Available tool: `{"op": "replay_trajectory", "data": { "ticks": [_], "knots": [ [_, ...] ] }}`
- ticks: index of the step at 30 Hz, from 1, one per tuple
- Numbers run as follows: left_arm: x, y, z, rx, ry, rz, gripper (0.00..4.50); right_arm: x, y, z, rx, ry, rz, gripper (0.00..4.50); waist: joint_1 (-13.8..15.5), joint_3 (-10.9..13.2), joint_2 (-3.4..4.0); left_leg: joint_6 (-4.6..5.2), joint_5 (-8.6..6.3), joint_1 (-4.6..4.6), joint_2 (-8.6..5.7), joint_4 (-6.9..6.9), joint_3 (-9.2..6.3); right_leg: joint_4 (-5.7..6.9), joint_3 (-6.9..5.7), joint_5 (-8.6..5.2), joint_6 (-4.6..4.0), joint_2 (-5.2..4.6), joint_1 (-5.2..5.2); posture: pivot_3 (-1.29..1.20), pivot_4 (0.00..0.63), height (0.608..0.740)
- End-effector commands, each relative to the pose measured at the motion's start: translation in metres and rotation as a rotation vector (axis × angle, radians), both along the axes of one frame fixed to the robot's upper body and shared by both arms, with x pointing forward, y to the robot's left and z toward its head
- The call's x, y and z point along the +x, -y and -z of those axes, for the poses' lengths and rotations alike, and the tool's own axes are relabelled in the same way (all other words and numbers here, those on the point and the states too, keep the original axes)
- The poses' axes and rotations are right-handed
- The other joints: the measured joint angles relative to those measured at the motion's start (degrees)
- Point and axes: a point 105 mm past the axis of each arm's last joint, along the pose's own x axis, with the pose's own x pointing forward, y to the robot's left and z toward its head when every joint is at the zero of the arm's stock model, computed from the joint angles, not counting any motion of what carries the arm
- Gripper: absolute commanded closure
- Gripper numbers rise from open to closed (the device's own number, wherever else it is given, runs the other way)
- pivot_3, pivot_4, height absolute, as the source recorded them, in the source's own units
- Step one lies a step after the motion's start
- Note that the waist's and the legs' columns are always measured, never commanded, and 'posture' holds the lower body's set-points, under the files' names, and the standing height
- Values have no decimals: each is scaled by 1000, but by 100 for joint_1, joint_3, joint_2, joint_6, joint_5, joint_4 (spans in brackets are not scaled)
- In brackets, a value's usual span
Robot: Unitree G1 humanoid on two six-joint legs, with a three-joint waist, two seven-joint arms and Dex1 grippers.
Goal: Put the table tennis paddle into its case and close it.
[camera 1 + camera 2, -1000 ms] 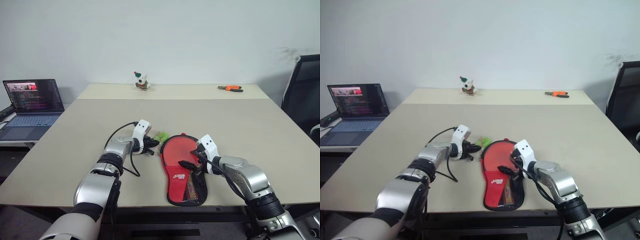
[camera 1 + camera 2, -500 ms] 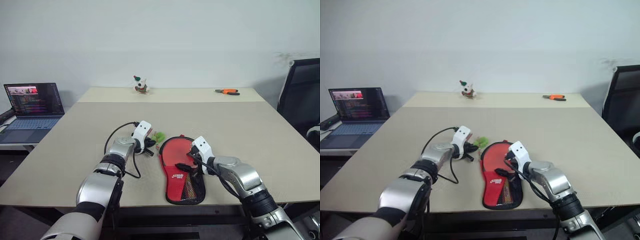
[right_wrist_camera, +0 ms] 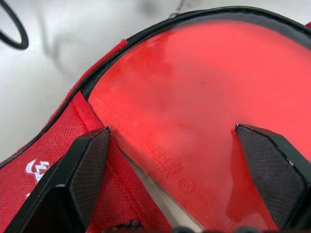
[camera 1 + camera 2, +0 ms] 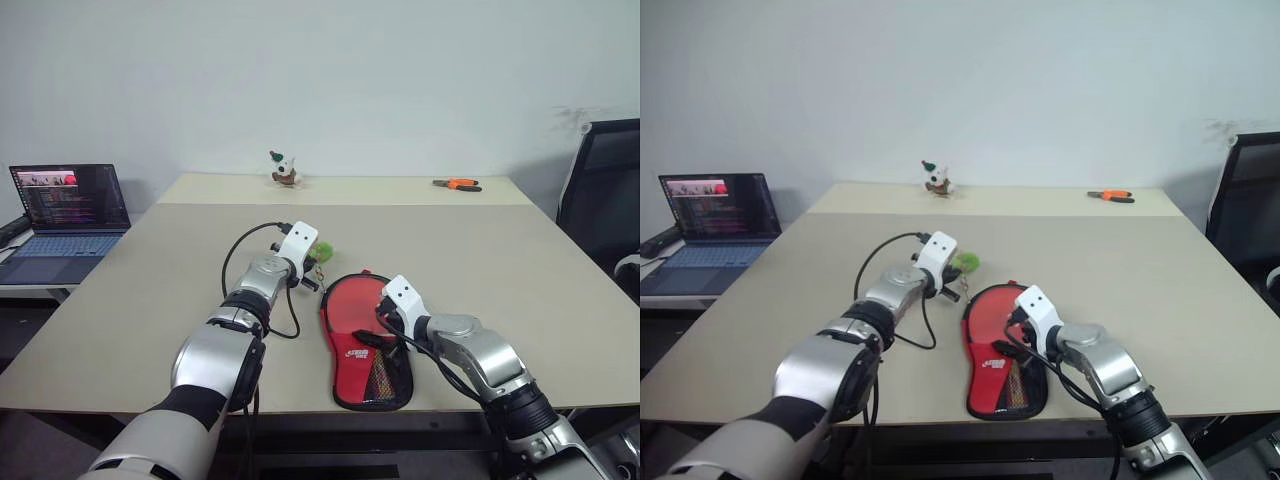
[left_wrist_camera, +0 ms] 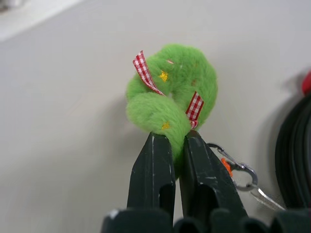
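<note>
Right wrist view: your right gripper [image 3: 172, 182] gapes wide over the stiff, flat red-rubber table tennis paddle [image 3: 204, 111].
The soft red fabric case [image 4: 385, 375] lies floppy beneath; your left gripper [image 5: 177, 160], clenched on the fuzzy green zip-pull charm [image 5: 170, 99], is your hold.

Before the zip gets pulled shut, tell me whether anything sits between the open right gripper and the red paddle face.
Nothing visible does. The right gripper stands open directly over the red rubber face of the table tennis paddle, which lies in the red fabric case with black zip edging; the space between its fingers is bare.
</note>
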Motion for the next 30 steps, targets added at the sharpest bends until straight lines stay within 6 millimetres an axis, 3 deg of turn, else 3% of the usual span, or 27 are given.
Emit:
{"op": "replay_trajectory", "data": {
  "ticks": [1,4,10,22,30],
  "knots": [
    [9,9,-37,47,144,7,4466,-29,19,61,-135,-234,17,0,2,-1,0,0,0,-1,0,-4,1,-7,0,1,1,0,0,0,150,740],
    [9,21,-47,129,205,45,4466,-40,23,68,-179,-249,-13,0,5,-2,-2,0,-1,-7,-1,-14,2,-34,-5,4,7,0,5,0,150,740],
    [6,45,-50,575,375,216,4466,-55,24,80,-228,-283,-48,0,23,-20,-5,-4,-9,-2,-6,-19,5,-52,-6,6,14,-6,21,0,150,740],
    [-9,103,-53,936,632,464,4466,-69,25,88,-247,-299,-51,0,63,-42,-19,-9,-16,-1,-7,-21,4,-66,-10,3,20,-9,28,0,150,740],
    [-27,148,-47,1058,774,631,4466,-74,21,87,-237,-302,-47,0,149,-46,-20,-13,-21,-2,-7,-24,5,-75,-11,1,23,-9,29,0,150,740]
  ]
}}
